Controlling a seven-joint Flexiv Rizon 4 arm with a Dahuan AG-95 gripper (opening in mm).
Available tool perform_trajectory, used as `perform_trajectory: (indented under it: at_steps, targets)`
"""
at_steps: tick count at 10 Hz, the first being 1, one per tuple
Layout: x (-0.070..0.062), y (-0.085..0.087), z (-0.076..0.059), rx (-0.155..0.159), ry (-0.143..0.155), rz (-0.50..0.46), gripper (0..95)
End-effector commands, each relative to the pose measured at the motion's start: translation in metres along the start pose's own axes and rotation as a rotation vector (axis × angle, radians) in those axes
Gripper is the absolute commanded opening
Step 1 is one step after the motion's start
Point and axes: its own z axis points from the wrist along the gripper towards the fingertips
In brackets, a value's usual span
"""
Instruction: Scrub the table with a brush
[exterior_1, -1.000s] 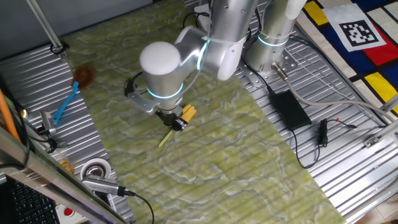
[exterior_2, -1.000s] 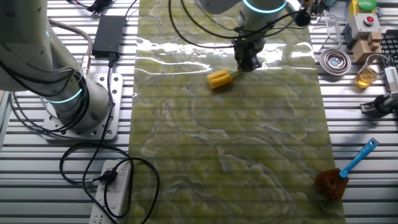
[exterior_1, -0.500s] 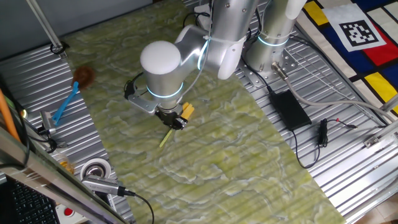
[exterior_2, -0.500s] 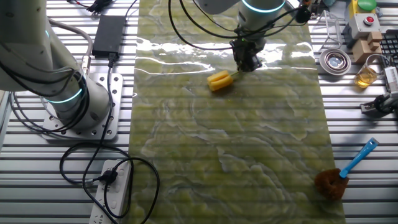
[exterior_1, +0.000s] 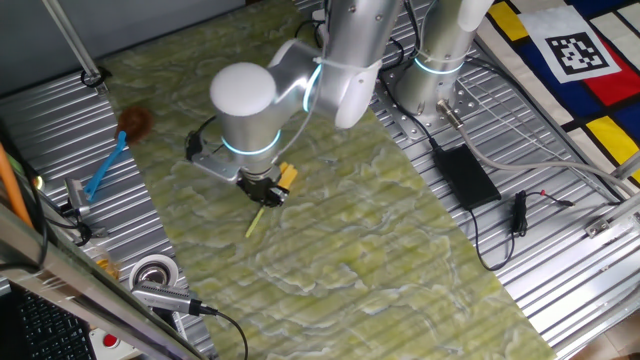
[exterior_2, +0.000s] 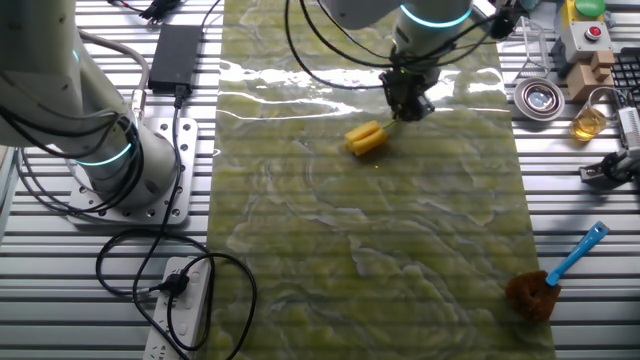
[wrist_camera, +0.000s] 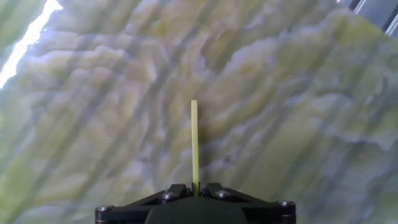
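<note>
Mid-scrub: pincer (exterior_2: 407, 103) clamped on the brush (exterior_2: 372, 136) handle, yellow head down on the table (exterior_2: 400, 250); next stroke probably needs steady downward pressure across the marbling.

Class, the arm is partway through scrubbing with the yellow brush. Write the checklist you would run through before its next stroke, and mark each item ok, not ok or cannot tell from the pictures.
1. The gripper is shut on the brush handle: ok; the hand view shows the handle pinched between the fingers.
2. Brush head is touching the table: cannot tell; contact is not clear from either fixed view.
3. Stroke path on the marbled surface is free of objects: ok.
4. The blue-handled brush is away from the stroke area: ok; it lies at the far edge.
5. Handle is straight, not bent: ok in the hand view.
</note>
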Motion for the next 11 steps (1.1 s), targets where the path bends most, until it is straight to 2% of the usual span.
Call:
perform_trajectory:
  at_steps: [1,4,7,8,10,11]
  targets:
    - [-0.013,-0.006,-0.001,0.001,-0.003,-0.02,0.0]
    - [-0.036,-0.012,-0.002,0.003,-0.006,-0.034,0.0]
    - [-0.057,-0.002,0.006,-0.001,-0.015,0.028,0.0]
    - [-0.063,0.003,0.004,-0.003,-0.007,0.057,0.0]
    - [-0.069,0.012,-0.006,-0.005,0.005,0.084,0.0]
    - [-0.068,0.02,-0.005,-0.005,0.002,0.106,0.0]
